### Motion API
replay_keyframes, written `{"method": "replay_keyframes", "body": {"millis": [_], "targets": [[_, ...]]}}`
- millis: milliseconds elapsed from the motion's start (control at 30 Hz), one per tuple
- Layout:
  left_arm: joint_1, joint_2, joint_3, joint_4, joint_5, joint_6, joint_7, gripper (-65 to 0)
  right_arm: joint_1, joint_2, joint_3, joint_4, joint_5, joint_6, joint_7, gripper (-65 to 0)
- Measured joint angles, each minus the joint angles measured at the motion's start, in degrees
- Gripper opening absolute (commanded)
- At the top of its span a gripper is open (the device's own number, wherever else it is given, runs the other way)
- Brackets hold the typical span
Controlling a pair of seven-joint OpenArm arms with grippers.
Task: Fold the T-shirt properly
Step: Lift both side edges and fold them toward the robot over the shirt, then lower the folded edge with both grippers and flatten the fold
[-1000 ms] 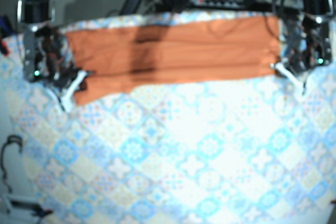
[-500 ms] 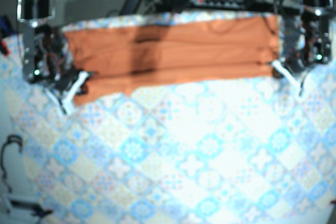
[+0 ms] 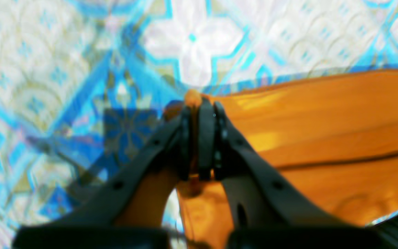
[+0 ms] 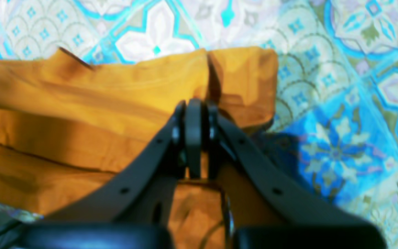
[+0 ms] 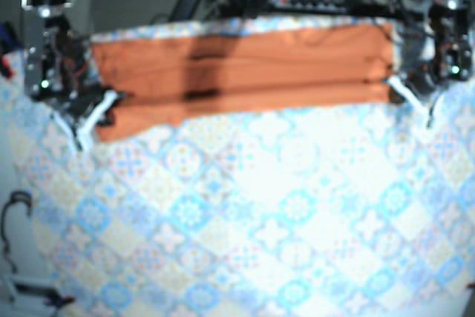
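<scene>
- Twice clamps shut on the orange T-shirt point(image 5: 245, 72): left gripper point(image 3: 199, 107) at one short end, right gripper point(image 4: 193, 107) at the other.
- Lies stretched along the table's point(image 5: 260, 220) far edge, near hem closer to it than a second ago.
- Suggests a lengthwise fold underway.

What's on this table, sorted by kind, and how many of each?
Orange shirt: 1
Patterned tablecloth: 1
Grippers: 2, the left gripper and right gripper, each pinching the shirt
Total: 4
</scene>
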Motion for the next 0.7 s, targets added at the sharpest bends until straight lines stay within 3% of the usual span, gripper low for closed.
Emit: {"method": "replay_keyframes", "body": {"millis": [700], "targets": [[-0.17,0.09,0.04,0.02,-0.09,-0.07,-0.09,-65.0,-8.04,-1.27,1.86,6.88,0.24,-2.19,0.17,-65.0]]}}
